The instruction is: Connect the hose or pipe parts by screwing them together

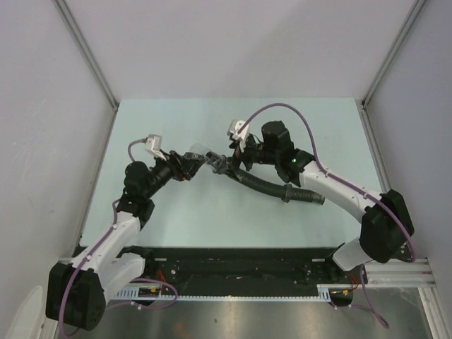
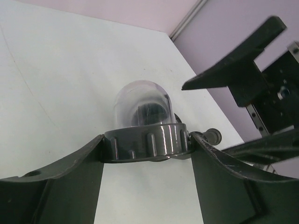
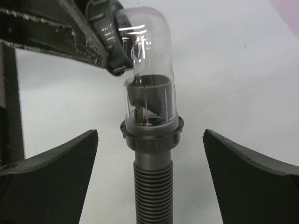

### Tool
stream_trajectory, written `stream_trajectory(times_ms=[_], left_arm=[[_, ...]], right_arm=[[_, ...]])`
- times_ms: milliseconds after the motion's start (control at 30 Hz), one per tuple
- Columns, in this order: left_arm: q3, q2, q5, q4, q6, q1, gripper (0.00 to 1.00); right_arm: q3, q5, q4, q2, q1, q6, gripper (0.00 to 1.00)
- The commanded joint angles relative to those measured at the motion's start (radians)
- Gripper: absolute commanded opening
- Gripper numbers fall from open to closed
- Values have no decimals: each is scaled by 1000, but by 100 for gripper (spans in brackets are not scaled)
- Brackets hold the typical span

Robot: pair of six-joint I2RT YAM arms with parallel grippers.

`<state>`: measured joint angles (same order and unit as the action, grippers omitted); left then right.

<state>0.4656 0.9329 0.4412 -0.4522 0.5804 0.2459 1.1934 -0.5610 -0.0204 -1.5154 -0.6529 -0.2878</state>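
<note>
A clear elbow fitting [image 2: 142,105] with a dark grey ribbed collar [image 2: 145,142] is clamped between the fingers of my left gripper [image 2: 147,140], which is shut on that collar. The fitting's other end sits in the threaded collar [image 3: 151,135] of the black ribbed hose [image 3: 152,186]. My right gripper [image 3: 150,133] is open, with a finger well clear on each side of the hose collar. In the top view the left gripper [image 1: 189,162] and the right gripper [image 1: 229,161] face each other over the fitting [image 1: 200,153]. The hose [image 1: 272,189] trails right under the right arm.
The pale green table [image 1: 176,212] is walled by grey panels left, right and behind. A purple cable [image 1: 296,116] loops above the right wrist. The hose's far collar [image 1: 287,193] lies by the right forearm. A black rail [image 1: 233,265] runs along the near edge.
</note>
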Motion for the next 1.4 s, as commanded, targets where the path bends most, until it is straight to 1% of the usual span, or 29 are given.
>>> stream_trajectory(times_ms=[0, 67, 200, 267, 333, 367, 567, 700, 800, 933, 1167, 1200, 1300, 1333, 1367], left_arm=[[54, -43, -61, 35, 65, 0, 0], [65, -51, -62, 55, 93, 0, 0], [82, -63, -47, 73, 133, 0, 0], [88, -69, -44, 79, 134, 0, 0], [90, -72, -48, 90, 139, 0, 0], [90, -77, -45, 93, 142, 0, 0], [94, -89, -35, 101, 180, 0, 0], [97, -86, -22, 102, 202, 0, 0], [94, -86, -27, 104, 203, 0, 0], [97, -89, -32, 106, 205, 0, 0], [107, -94, -36, 110, 213, 0, 0], [107, -95, -35, 112, 220, 0, 0], [100, -98, -35, 112, 245, 0, 0], [99, -101, -35, 112, 254, 0, 0], [97, -103, -35, 112, 266, 0, 1]], right_arm=[[-121, 264, 172, 104, -77, -100, 100], [-161, 295, 248, 124, -122, -123, 100], [-233, 363, 329, 129, -160, -140, 100], [-270, 366, 373, 126, -174, -157, 100], [-282, 397, 401, 106, -192, -162, 100], [-288, 438, 424, 95, -200, -166, 100], [-298, 535, 516, 46, -241, -194, 100], [-298, 536, 540, 24, -244, -179, 100], [-298, 552, 533, 0, -244, -160, 100], [-299, 532, 521, -23, -249, -159, 100], [-298, 524, 565, -55, -249, -160, 99], [-299, 521, 571, -63, -248, -159, 98], [-299, 501, 600, -80, -237, -125, 88], [-299, 489, 615, -84, -220, -113, 76], [-299, 471, 622, -88, -212, -100, 66]])
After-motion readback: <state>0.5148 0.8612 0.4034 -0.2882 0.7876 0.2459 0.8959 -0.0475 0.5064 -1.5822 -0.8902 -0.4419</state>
